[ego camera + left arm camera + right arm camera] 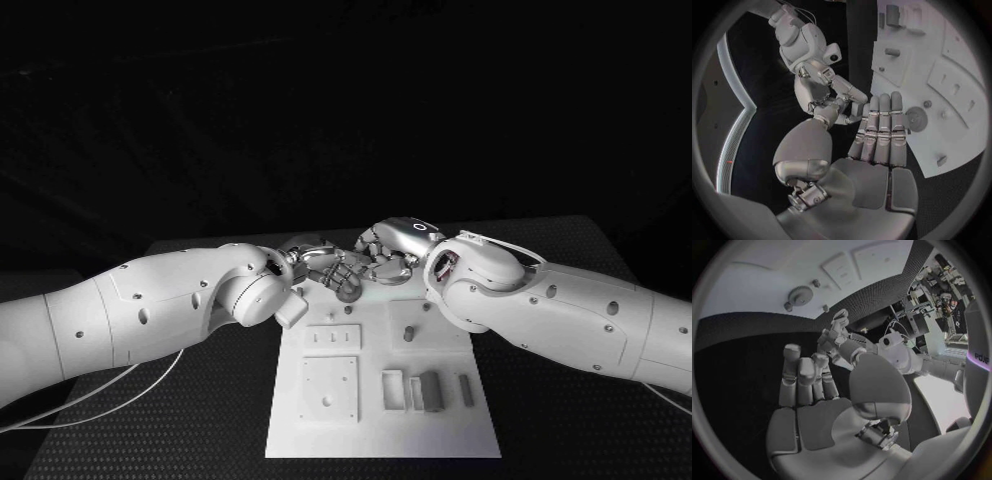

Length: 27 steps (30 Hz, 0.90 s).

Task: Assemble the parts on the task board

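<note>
The white task board [382, 425] lies in the middle of the table. Both hands meet above its far end. My left hand [335, 268] has its fingers straight and together, palm bare, fingertips [884, 107] next to a round gear [916, 118] that sits on the board [954, 135]. My right hand [392, 244] is just beyond, fingers [798, 375] upright and slightly apart, holding nothing. The gear [803, 293] and small pegs [787, 306] lie on the board past it. Several grey bar parts [430, 390] stand at the board's near right.
Two raised square plates [329, 388] occupy the board's left half. Black table [577, 440] surrounds the board. A cable [101, 395] loops under my left arm.
</note>
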{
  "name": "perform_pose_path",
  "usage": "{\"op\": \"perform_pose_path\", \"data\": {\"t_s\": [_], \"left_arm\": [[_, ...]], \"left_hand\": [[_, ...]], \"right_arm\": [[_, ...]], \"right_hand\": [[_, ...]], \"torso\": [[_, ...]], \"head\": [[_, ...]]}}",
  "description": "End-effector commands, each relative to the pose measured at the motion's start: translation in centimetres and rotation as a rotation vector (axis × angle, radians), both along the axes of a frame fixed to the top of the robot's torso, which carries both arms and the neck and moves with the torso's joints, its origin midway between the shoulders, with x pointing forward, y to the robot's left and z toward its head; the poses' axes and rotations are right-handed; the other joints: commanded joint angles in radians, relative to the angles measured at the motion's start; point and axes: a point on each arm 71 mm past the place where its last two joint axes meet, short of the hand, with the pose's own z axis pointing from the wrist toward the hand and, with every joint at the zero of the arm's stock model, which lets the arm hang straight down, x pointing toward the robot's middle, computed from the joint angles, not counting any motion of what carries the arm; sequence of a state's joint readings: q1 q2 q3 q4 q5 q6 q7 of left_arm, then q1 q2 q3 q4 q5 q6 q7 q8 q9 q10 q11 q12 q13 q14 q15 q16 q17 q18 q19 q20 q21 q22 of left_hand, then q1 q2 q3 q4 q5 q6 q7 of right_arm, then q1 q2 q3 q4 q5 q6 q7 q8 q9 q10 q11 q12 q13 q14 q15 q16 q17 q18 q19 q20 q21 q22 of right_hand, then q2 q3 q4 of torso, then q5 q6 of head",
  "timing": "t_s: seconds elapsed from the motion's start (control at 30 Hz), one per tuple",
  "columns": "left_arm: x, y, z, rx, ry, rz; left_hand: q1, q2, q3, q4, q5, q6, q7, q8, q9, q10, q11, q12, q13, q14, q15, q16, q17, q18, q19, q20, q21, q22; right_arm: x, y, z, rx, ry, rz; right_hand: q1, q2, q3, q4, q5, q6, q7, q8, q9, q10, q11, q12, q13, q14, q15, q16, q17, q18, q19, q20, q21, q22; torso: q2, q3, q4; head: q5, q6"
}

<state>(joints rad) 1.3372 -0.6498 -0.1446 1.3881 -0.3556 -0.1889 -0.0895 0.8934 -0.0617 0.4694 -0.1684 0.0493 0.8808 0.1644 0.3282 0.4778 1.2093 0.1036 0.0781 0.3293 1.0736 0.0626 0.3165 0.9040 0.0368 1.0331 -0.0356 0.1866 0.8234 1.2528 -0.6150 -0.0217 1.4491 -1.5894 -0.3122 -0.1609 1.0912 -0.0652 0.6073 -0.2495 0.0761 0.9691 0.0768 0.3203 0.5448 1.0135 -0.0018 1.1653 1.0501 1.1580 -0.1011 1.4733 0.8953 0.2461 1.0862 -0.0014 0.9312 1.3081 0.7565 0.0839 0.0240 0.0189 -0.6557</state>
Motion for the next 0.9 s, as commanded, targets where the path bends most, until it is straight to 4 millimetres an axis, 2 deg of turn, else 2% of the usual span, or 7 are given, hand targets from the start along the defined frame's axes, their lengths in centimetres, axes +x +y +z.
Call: {"op": "perform_pose_path", "data": {"t_s": [0.03, 0.33, 0.63, 0.8, 0.9], "left_arm": [[-0.20, -0.60, 0.21, -0.025, 0.007, -0.025], [-0.08, -0.35, 0.26, -0.031, -0.001, -0.006], [0.02, -0.14, 0.25, -0.029, -0.002, 0.003], [0.17, 0.04, 0.24, -0.025, -0.005, 0.019], [0.25, 0.14, 0.23, -0.023, -0.006, 0.026]], "left_hand": [[0.003, 0.009, 0.000, -0.007, 0.000, 0.008, -0.001, -0.005, -0.001, 0.000, -0.001, -0.005, 0.002, -0.004, 0.001, -0.004, 0.002, 0.016, -0.004, 0.001, -0.004, 0.002], [0.015, 0.026, 0.002, -0.024, 0.000, 0.015, -0.003, -0.004, -0.002, 0.005, -0.003, -0.004, 0.006, -0.001, 0.000, -0.006, 0.007, 0.016, -0.002, 0.000, -0.004, 0.006], [0.032, 0.077, 0.007, -0.056, 0.000, 0.033, -0.011, 0.002, -0.002, 0.019, -0.009, 0.000, 0.014, 0.004, -0.001, -0.011, 0.017, 0.014, 0.000, 0.000, -0.005, 0.012], [0.044, 0.118, 0.012, -0.085, 0.000, 0.053, -0.021, 0.010, -0.001, 0.035, -0.017, 0.004, 0.020, 0.012, -0.004, -0.011, 0.027, 0.014, 0.005, -0.003, -0.004, 0.017], [0.054, 0.135, 0.023, -0.098, 0.000, 0.065, -0.027, 0.014, 0.000, 0.046, -0.022, 0.008, 0.024, 0.017, -0.006, -0.010, 0.032, 0.014, 0.008, -0.004, -0.003, 0.020]], "right_arm": [[-0.23, 0.46, -0.13, -0.010, -0.001, 0.020], [-0.19, 0.50, -0.38, -0.017, 0.009, 0.022], [-0.19, 0.45, -0.49, -0.020, 0.012, 0.023], [-0.31, 0.54, -0.47, -0.018, 0.012, 0.029], [-0.36, 0.58, -0.49, -0.018, 0.013, 0.031]], "right_hand": [[0.002, 0.004, 0.000, 0.004, 0.004, 0.050, 0.022, 0.003, 0.036, -0.002, -0.007, -0.004, -0.001, 0.001, -0.009, 0.003, -0.002, 0.016, 0.005, -0.002, 0.004, 0.018], [0.002, 0.003, 0.000, 0.005, 0.004, 0.051, 0.022, 0.003, 0.037, -0.002, -0.007, -0.004, -0.001, 0.002, -0.009, 0.004, -0.002, 0.016, 0.006, -0.002, 0.004, 0.018], [0.002, 0.003, 0.001, 0.005, 0.004, 0.052, 0.022, 0.004, 0.037, -0.002, -0.007, -0.004, -0.001, 0.002, -0.009, 0.004, -0.002, 0.016, 0.006, -0.003, 0.004, 0.018], [0.002, 0.003, 0.001, 0.005, 0.004, 0.052, 0.021, 0.004, 0.037, -0.001, -0.008, -0.003, -0.001, 0.002, -0.009, 0.004, -0.002, 0.016, 0.006, -0.003, 0.004, 0.018], [0.002, 0.003, 0.001, 0.005, 0.004, 0.053, 0.021, 0.004, 0.038, -0.001, -0.008, -0.003, -0.001, 0.002, -0.009, 0.004, -0.002, 0.016, 0.006, -0.003, 0.004, 0.018]], "torso": [[0.000, 0.0000, 0.0003], [0.000, -0.0001, 0.0000], [0.000, 0.0005, 0.0001], [0.000, 0.0007, 0.0010], [0.000, 0.0014, 0.0006]], "head": [[-0.001, -0.001], [0.000, -0.001], [-0.001, -0.001], [-0.001, -0.003], [0.001, -0.004]]}}
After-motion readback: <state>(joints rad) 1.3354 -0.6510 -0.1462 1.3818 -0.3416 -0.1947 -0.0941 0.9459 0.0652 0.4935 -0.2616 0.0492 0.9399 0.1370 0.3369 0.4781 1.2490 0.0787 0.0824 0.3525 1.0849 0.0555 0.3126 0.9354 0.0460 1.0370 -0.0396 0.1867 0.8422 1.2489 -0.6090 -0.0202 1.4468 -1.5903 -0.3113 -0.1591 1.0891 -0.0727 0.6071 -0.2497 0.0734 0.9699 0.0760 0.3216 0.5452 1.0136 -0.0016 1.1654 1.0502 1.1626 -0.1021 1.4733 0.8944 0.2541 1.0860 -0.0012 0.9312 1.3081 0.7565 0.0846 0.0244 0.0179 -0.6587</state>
